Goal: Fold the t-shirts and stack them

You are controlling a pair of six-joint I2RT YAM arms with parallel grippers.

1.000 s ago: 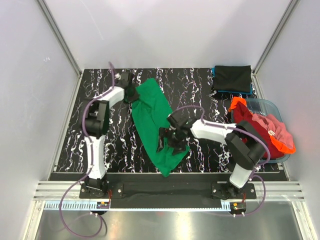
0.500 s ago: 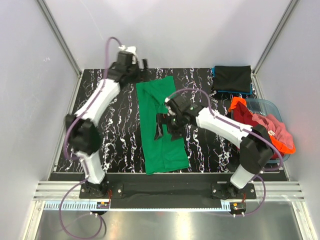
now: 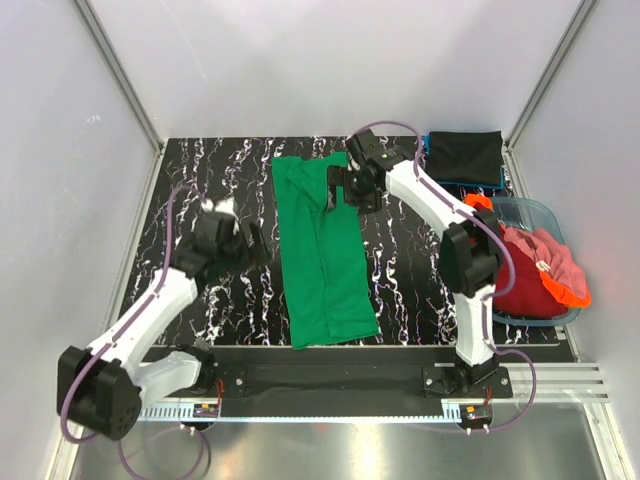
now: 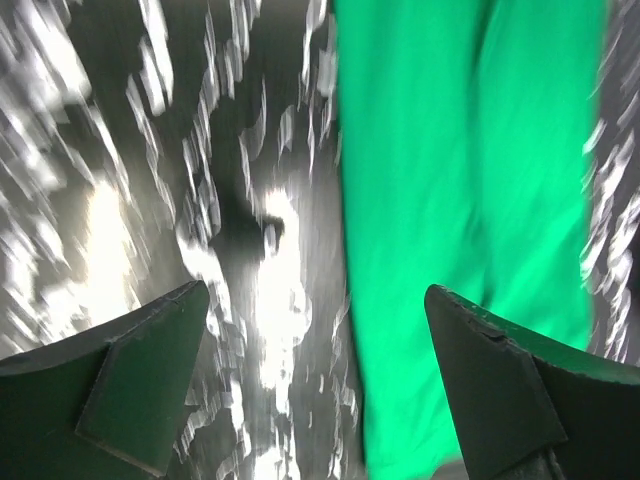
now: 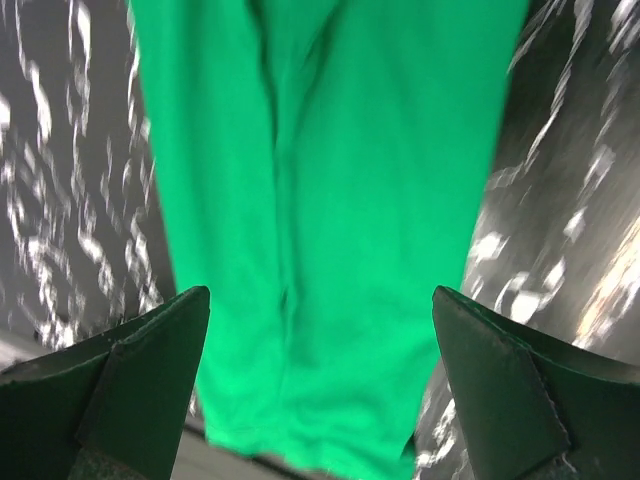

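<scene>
A bright green t-shirt (image 3: 322, 250) lies flat as a long narrow strip down the middle of the table. My left gripper (image 3: 254, 243) hovers open beside its left edge, touching nothing. In the left wrist view the green t-shirt (image 4: 470, 190) fills the right half, past the open left gripper (image 4: 315, 370). My right gripper (image 3: 336, 188) is open over the strip's far right part. The right wrist view shows the green t-shirt (image 5: 330, 200) below the open right gripper (image 5: 320, 385). A folded black t-shirt (image 3: 465, 156) lies on a blue one (image 3: 470, 185) at the far right corner.
A clear plastic tub (image 3: 540, 212) at the right edge holds maroon-red (image 3: 520, 285) and orange (image 3: 565, 270) shirts in a heap. The black marbled table (image 3: 200, 190) is walled in by white panels on three sides.
The left gripper opened, let go of the green shirt's far end and drew back to the left. The right arm moved from mid-shirt to its far end. The shirt now lies straight.
</scene>
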